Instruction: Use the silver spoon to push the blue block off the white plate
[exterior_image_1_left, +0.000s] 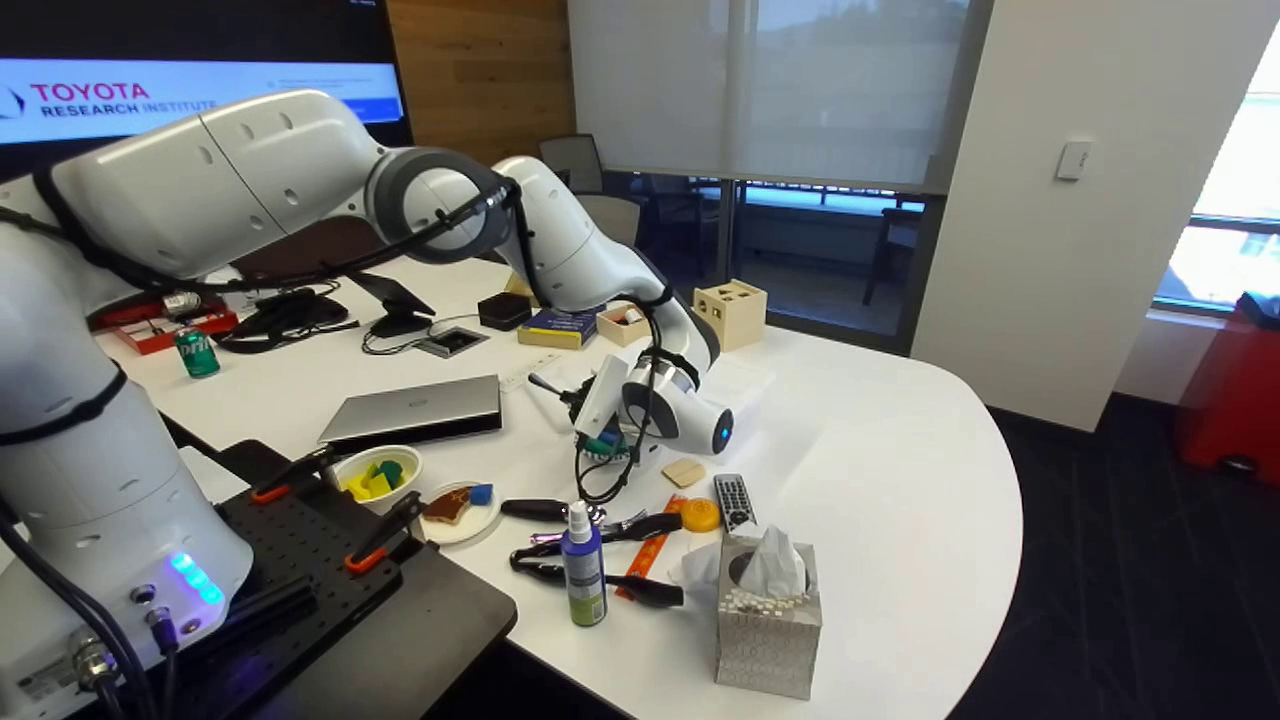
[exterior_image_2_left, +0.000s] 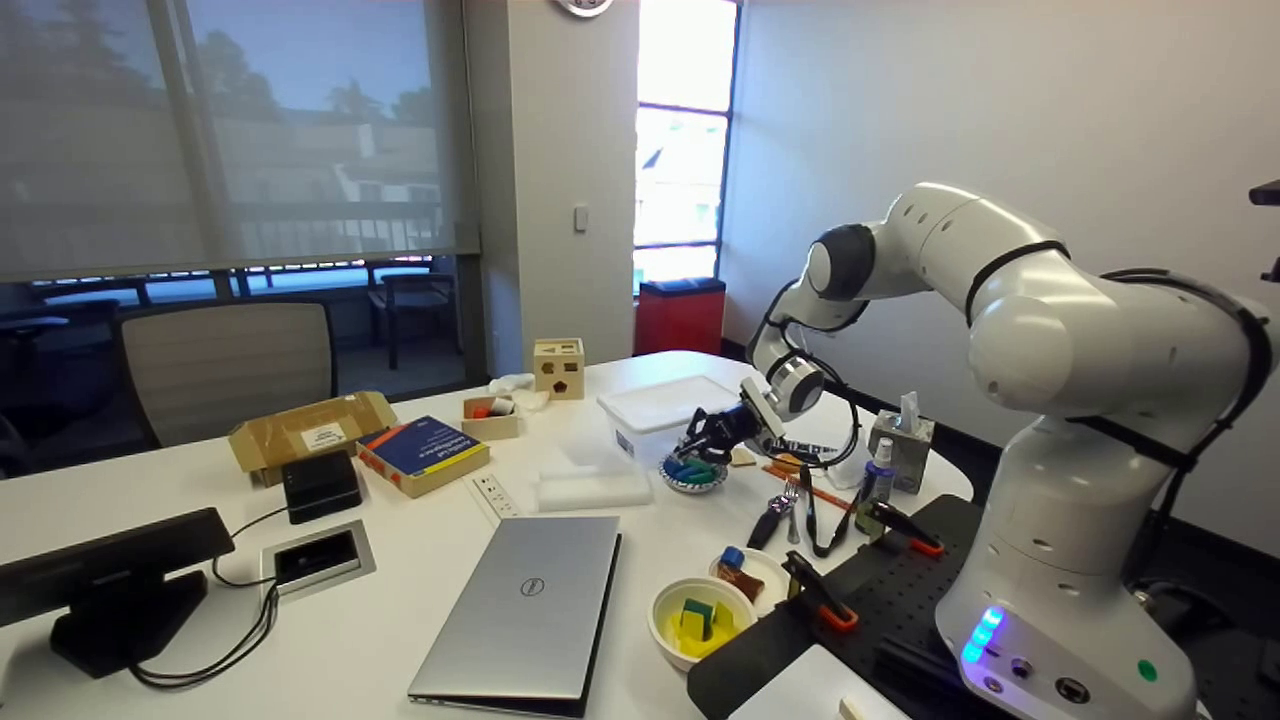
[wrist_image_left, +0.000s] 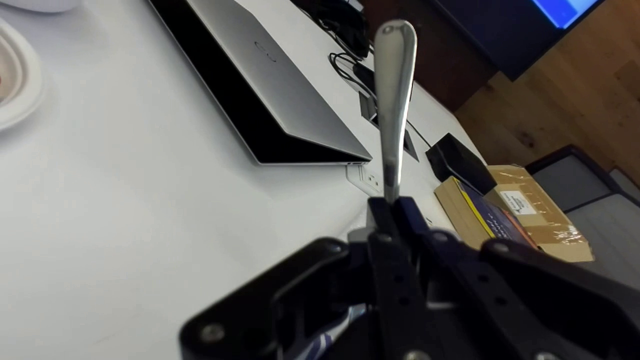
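Worktop (exterior_image_1_left: 900, 450): pickup looks done, push not begun. Pincer (wrist_image_left: 391, 201) well in from the robot-side edge, pressed together on metal. White plate (exterior_image_1_left: 480, 520) close to that edge, well apart from the pincer. Silver spoon (wrist_image_left: 395, 90) pinched at its thin part, rounded end outward, bowl not seen. On the plate: brown piece (exterior_image_1_left: 447, 506), and beside it the blue block (exterior_image_1_left: 482, 494). Remaining: bring spoon over, shove block past the rim.

Lettering: wall screen (exterior_image_1_left: 200, 80), beyond the worktop's edge, reads TOYOTA RESEARCH INSTITUTE. Laptop (exterior_image_2_left: 530, 620) bears a DELL mark. Blue book (exterior_image_2_left: 424, 450): title too small. Green can (exterior_image_1_left: 196, 354) near the robot-side edge: partial letters, probably Sprite.
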